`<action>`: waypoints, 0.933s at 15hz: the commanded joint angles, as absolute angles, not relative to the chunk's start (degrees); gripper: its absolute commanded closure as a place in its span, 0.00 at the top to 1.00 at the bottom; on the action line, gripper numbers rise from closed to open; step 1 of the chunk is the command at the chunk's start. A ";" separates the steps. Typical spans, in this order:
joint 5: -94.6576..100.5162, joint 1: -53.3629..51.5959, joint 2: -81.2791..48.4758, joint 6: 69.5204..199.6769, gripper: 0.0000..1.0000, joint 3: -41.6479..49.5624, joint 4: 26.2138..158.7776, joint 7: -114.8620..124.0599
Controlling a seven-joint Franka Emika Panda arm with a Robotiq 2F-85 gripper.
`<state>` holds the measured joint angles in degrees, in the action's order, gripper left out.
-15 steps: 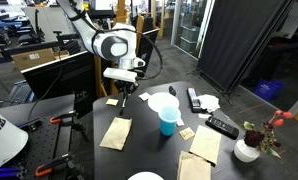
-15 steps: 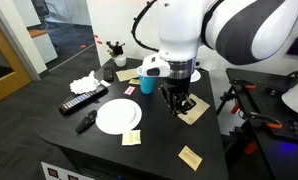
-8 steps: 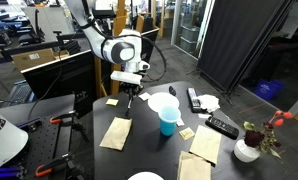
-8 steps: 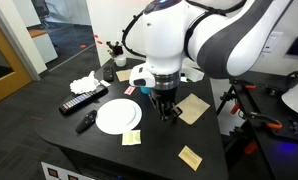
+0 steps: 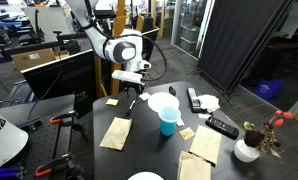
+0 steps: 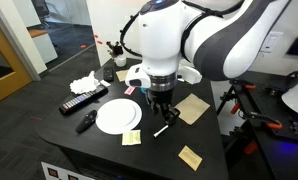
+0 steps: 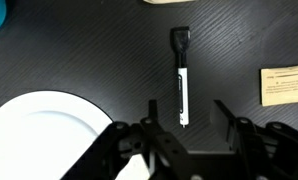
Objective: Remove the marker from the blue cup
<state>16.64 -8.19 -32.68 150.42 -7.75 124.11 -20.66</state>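
Claw (image 7: 187, 108) parted above marker (image 7: 181, 80), white plate (image 7: 39, 130) beside

I count 1 thin black-and-white marker (image 7: 181, 85), 1 small light-blue plastic cup (image 5: 167, 121) and 2 black rectangular remote controls (image 6: 82, 101).

The marker (image 7: 180, 75) lies on the table (image 7: 89, 50) between the plate (image 7: 34, 130) and a paper slip (image 7: 286, 85).
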 commanded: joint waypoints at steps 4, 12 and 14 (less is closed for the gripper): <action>15.78 -8.15 -24.79 150.66 1.00 -7.74 127.90 -16.02; 8.96 -6.51 -11.97 149.98 1.00 -9.86 133.05 -17.45; 7.36 -6.69 -8.55 150.08 1.00 -9.97 134.35 -17.59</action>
<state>9.82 -7.72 -15.16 150.37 -8.71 130.42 -17.44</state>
